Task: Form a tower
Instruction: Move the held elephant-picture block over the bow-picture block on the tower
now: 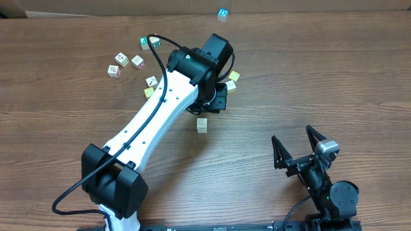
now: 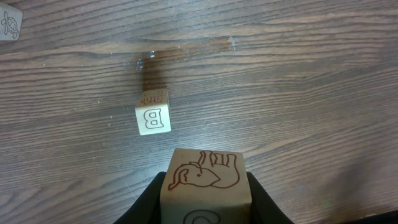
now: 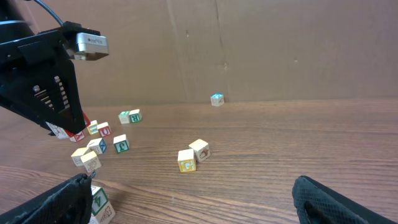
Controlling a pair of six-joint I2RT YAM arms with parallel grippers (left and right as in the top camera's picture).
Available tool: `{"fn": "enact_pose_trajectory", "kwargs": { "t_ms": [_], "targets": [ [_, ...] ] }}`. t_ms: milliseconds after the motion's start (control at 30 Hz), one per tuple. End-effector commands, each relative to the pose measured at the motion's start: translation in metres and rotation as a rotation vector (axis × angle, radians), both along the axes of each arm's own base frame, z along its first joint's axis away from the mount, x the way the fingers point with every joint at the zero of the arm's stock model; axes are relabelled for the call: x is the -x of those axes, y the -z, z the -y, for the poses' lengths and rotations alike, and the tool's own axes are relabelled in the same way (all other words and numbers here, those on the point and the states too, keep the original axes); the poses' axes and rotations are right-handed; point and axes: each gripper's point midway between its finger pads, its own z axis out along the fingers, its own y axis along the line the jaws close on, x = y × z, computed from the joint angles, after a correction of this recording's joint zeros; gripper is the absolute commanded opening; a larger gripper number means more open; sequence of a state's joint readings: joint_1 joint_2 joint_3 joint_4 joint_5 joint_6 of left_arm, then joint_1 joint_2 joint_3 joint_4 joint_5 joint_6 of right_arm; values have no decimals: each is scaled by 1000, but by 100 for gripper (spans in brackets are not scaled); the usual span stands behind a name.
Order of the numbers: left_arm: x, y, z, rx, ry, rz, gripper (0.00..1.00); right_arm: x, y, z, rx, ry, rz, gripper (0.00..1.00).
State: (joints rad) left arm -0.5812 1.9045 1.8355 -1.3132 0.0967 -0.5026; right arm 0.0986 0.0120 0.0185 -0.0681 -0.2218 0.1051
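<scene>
The left claw [image 2: 206, 206] is clamped on an elephant cube [image 2: 202, 177]. A dark finger presses each side of it, and the elephant drawing faces the wrist camera. From overhead this claw sits near the middle of the desk [image 1: 334, 77], at the end of the white arm that reaches in from 7 o'clock.

The tower [image 1: 202, 124] stands on the desk just at 6 o'clock of the left claw, apart from it. In the left wrist view it shows a B face and lies at 11 o'clock of the held cube, with bare wood between them. I cannot tell whether it is more than one cube high.

The right claw [image 1: 291, 132] is at 4 o'clock on the desk, well apart from the tower, with its jaws spread wide.

A yellow cube [image 1: 234, 76] and a pale cube [image 1: 230, 85] lie just beside the left claw at 1 to 2 o'clock. Loose cubes [image 1: 137, 61] are scattered at 9 to 10 o'clock of it, with a green pair [image 1: 150, 43] at 11 o'clock. A blue cube [image 1: 221, 14] lies alone at 12 o'clock, near the desk's far edge.
</scene>
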Motion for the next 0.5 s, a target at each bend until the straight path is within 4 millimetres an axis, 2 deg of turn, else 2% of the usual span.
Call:
{"fn": "enact_pose_trajectory", "kwargs": {
  "t_ms": [0, 467],
  "targets": [
    [-2, -12, 1, 13, -15, 33, 5, 0, 2, 1, -2, 4, 4, 100],
    [-2, -12, 4, 16, -16, 35, 6, 0, 2, 1, -2, 4, 4, 100]
  ]
}}
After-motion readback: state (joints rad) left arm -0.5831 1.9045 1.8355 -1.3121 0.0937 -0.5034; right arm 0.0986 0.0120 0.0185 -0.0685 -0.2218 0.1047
